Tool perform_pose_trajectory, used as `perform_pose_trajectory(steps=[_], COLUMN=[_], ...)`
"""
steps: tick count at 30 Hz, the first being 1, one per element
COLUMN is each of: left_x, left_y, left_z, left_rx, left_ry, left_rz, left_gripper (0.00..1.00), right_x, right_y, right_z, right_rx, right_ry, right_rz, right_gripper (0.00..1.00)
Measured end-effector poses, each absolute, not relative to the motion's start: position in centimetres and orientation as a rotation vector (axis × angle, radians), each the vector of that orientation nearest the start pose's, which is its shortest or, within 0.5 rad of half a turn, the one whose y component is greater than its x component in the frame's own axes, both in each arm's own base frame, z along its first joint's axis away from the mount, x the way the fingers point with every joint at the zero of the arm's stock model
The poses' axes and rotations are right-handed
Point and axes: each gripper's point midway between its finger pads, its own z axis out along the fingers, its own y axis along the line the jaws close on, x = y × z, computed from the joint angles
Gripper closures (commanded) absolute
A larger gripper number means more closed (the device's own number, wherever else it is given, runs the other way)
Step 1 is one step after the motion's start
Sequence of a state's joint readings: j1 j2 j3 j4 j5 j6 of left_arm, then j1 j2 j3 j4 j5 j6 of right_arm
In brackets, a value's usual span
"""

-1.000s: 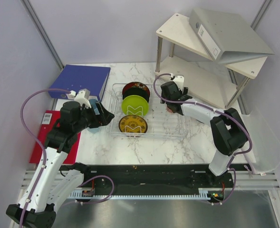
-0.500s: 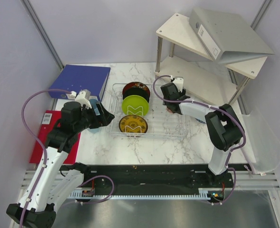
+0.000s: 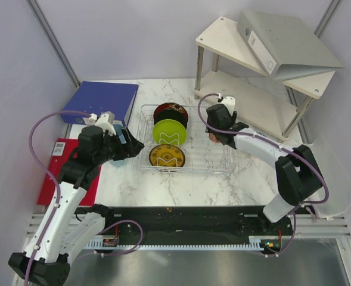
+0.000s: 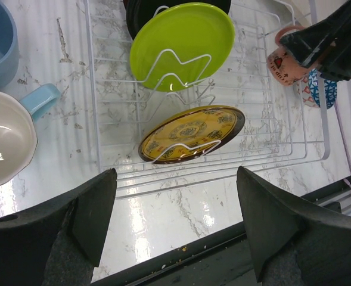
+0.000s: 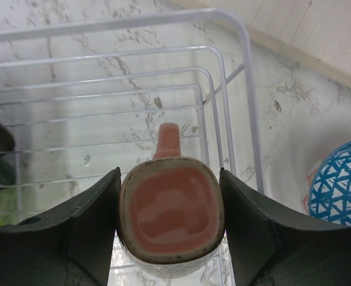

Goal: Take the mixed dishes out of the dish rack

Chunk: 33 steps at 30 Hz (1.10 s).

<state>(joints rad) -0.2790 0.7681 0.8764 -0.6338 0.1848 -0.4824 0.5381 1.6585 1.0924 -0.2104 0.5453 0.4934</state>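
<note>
**Once Gripped, Lift Straight Up**

While my right end effector pinches the pink mug from both sides at the dish rack's right end, pickup is in hand; next, I judge, a straight rise out of it.

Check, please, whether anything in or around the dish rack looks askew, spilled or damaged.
Nothing looks spilled or broken: the lime green plate and the yellow-brown plate sit in wire holders of the dish rack. The only oddity is a few crumb-like specks on the black strip at the near edge of the table.
</note>
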Motion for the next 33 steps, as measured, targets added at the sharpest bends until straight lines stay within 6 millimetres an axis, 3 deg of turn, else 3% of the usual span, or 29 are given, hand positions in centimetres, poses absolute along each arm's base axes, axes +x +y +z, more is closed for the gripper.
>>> perform_pose_trajectory(steps=[3, 4, 5, 6, 11, 16, 22, 26, 29, 33], left_x=[23.5, 23.5, 23.5, 23.6, 23.8, 24.0, 23.4, 22.6, 22.4, 22.2], left_y=[-12.1, -12.2, -12.2, -12.2, -12.3, -13.1, -15.6, -17.2, -18.3, -20.3], left_z=[22.9, 22.9, 22.9, 22.9, 22.8, 23.2, 24.1, 25.5, 26.3, 27.4], left_rx=[-0.101, -0.100, -0.100, -0.100, -0.102, -0.105, -0.090, -0.077, -0.074, -0.035], left_ry=[2.153, 2.154, 2.155, 2.154, 2.157, 2.139, 2.048, 1.937, 1.883, 1.841], left_rz=[-0.647, -0.647, -0.647, -0.647, -0.650, -0.710, -0.929, -1.087, -1.181, -1.267], left_gripper=[0.13, 0.13, 0.13, 0.13, 0.13, 0.14, 0.14, 0.14, 0.14, 0.14], right_x=[39.7, 39.4, 39.2, 39.1, 37.9, 35.1, 31.7, 31.1, 30.5, 29.0], right_y=[15.8, 15.9, 16.1, 16.3, 18.1, 21.8, 26.1, 28.4, 29.5, 31.0], right_z=[13.4, 14.6, 15.6, 16.4, 19.7, 20.7, 22.5, 26.1, 28.3, 29.6], right_rx=[0.210, 0.210, 0.209, 0.207, 0.178, 0.154, 0.225, 0.257, 0.254, 0.216], right_ry=[2.158, 2.138, 2.122, 2.110, 2.065, 1.995, 1.816, 1.646, 1.538, 1.483], right_rz=[-0.022, 0.005, 0.029, 0.053, 0.241, 0.625, 1.174, 1.490, 1.657, 1.767], right_gripper=[0.79, 0.85, 0.98, 1.00, 1.00, 1.00, 1.00, 1.00, 1.00, 1.00])
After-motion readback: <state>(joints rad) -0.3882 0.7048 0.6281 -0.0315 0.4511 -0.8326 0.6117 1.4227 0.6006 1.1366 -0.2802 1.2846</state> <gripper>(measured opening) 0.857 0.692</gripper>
